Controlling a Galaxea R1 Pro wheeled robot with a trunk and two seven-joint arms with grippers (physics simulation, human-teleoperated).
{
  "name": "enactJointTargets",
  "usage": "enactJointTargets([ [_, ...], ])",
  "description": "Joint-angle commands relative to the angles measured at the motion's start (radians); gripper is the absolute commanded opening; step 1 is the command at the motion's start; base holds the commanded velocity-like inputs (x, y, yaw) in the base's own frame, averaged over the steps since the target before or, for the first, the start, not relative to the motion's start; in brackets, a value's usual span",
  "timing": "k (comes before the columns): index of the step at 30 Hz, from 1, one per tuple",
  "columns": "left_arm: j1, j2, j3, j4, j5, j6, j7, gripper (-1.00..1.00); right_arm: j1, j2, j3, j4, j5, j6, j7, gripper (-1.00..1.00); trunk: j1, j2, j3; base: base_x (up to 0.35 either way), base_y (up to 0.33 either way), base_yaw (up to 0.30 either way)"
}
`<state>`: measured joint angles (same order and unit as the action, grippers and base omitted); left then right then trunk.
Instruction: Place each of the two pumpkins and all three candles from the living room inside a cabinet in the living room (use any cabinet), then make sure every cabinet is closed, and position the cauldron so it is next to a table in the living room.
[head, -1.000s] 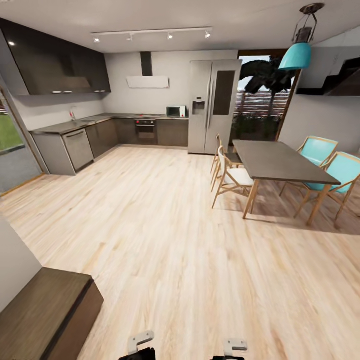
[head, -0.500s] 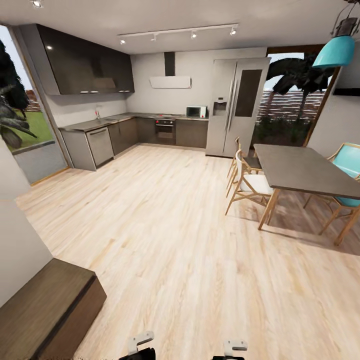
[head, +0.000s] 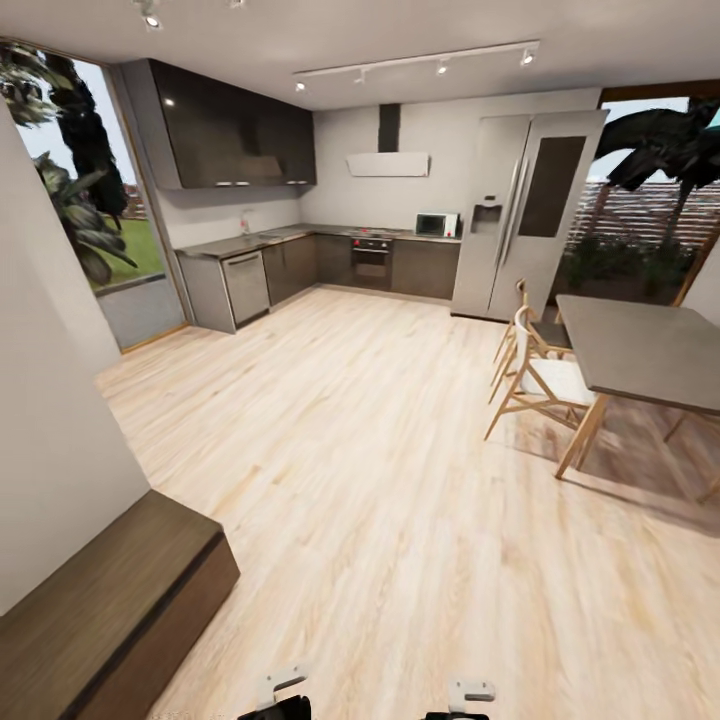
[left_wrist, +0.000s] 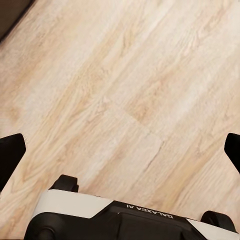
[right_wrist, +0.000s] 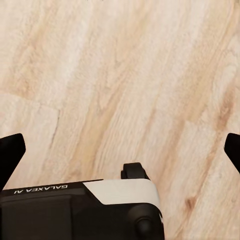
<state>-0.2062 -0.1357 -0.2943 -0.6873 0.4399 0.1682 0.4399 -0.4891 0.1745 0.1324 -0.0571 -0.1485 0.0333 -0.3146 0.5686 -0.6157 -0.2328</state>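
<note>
camera has swung left, kitchen sliding right; both end effectors (left_wrist: 120, 150) (right_wrist: 120, 150) gape empty; turning base could clip cabinet (head: 110, 610).

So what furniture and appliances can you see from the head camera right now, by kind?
Dining table: 1
Wooden chairs: 2
Fridge: 1
Oven: 1
Microwave: 1
Dishwasher: 1
Low dark-brown unit: 1
Total: 8

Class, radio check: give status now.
Both pincers open, empty, over plank floor. Dark low cabinet beside left arm, shut. Dining table ahead right.
</note>
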Motion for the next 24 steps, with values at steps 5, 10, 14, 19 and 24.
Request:
enactJointTargets([
  [5, -0.001, 0.001, -0.005, -0.001, 0.006, 0.004, 0.009, 1.00, 0.000, 0.000, 0.009, -0.001, -0.010, 0.004, -0.005, 1.00, 0.000, -0.001, -0.002, 0.000, -0.003, 0.276],
  [10, -0.001, 0.001, -0.005, -0.001, 0.006, 0.004, 0.009, 1.00, 0.000, 0.000, 0.009, -0.001, -0.010, 0.004, -0.005, 1.00, 0.000, -0.001, -0.002, 0.000, -0.001, 0.276],
  [14, -0.001, 0.001, -0.005, -0.001, 0.006, 0.004, 0.009, 1.00, 0.000, 0.000, 0.009, -0.001, -0.010, 0.004, -0.005, 1.00, 0.000, -0.001, -0.002, 0.000, 0.000, 0.276],
  [19, -0.001, 0.001, -0.005, -0.001, 0.006, 0.004, 0.010, 1.00, 0.000, 0.000, 0.009, -0.001, -0.011, 0.004, -0.004, 1.00, 0.000, -0.001, -0.002, 0.000, 0.000, 0.276],
  [24, -0.001, 0.001, -0.005, -0.001, 0.006, 0.004, 0.010, 1.00, 0.000, 0.000, 0.008, -0.001, -0.011, 0.004, -0.004, 1.00, 0.000, -0.001, -0.002, 0.000, -0.023, 0.276],
])
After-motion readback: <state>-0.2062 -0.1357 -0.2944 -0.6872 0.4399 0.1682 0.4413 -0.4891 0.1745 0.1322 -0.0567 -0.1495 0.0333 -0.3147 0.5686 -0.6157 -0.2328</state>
